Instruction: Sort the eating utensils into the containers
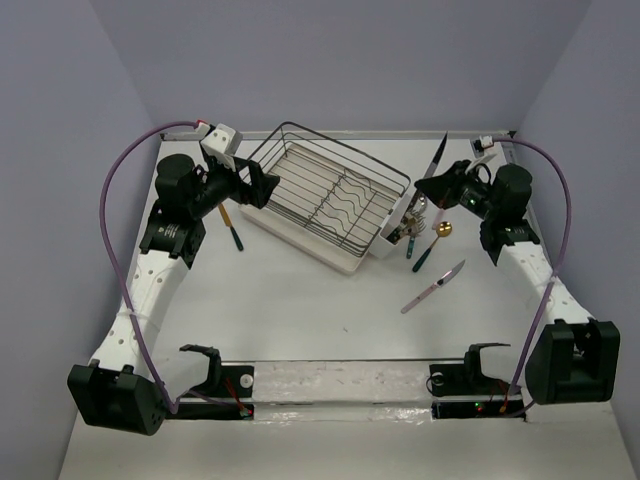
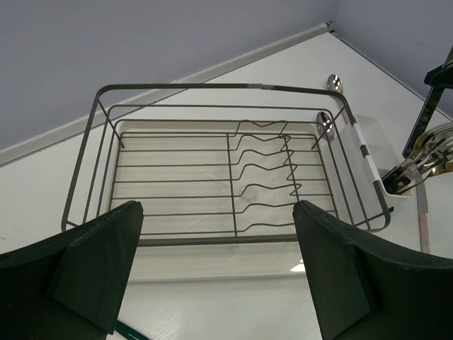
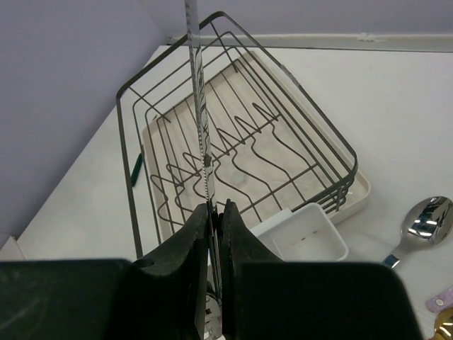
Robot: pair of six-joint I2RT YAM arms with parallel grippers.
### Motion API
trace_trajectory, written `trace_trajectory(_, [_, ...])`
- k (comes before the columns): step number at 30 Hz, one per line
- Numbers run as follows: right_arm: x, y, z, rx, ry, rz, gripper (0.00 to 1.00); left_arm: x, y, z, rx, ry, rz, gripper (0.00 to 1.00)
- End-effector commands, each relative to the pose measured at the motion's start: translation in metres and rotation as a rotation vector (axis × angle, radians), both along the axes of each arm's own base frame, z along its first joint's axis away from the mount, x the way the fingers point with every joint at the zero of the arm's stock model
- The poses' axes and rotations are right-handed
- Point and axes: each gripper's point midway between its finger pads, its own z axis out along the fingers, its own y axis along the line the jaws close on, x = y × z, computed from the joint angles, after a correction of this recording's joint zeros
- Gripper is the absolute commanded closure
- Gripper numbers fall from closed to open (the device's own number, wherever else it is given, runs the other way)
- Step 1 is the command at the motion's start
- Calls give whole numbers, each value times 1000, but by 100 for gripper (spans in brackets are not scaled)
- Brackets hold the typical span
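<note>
Steel, serrated edge: that's the knife (image 3: 200, 106) I've got pinched in the right gripper (image 3: 214, 212). The pads are tight together on it low down, and the blade sticks up and away from the wrist. I reckon it's held upright so it can go straight down into a slot, not be laid flat. The handle end hangs below the pads.

From above, that gripper hangs over the far side of the white holder (image 1: 385, 245), which is clipped on the R end of the black wire rack (image 1: 320, 190). A few sorted pieces (image 1: 412, 222) already stand in it. The wrist cam shows a bare-looking compartment just R of my fingers, so that's prob the target.

The left gripper (image 2: 219, 269) has its fingers wide apart w/ nothing between them. It looks down the rack from the L end, parked clear of the R arm's work, I'd say.

Not yet sorted, all flat on the table (image 1: 300, 300):
- gold spoon (image 1: 430, 248), just beside the holder
- pink-handled knife (image 1: 435, 286), a bit nearer me
- green-handled piece (image 1: 233, 230), by the L end of the rack, the L arm's side

So roughly mid-task.

Next I need a small shift over the open compartment, then lower and let go. Risks are the thin metal pivoting in the pads and the knife snagging pieces already in the holder.
</note>
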Motion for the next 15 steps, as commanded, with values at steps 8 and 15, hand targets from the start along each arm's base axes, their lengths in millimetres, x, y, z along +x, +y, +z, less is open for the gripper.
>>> trace_trajectory(8, [-32, 23, 30, 58, -63, 33, 100, 0, 2, 11, -4, -61, 1, 1])
trace_trajectory(15, [-37, 30, 17, 59, -12, 11, 100, 0, 1, 10, -6, -61, -2, 1])
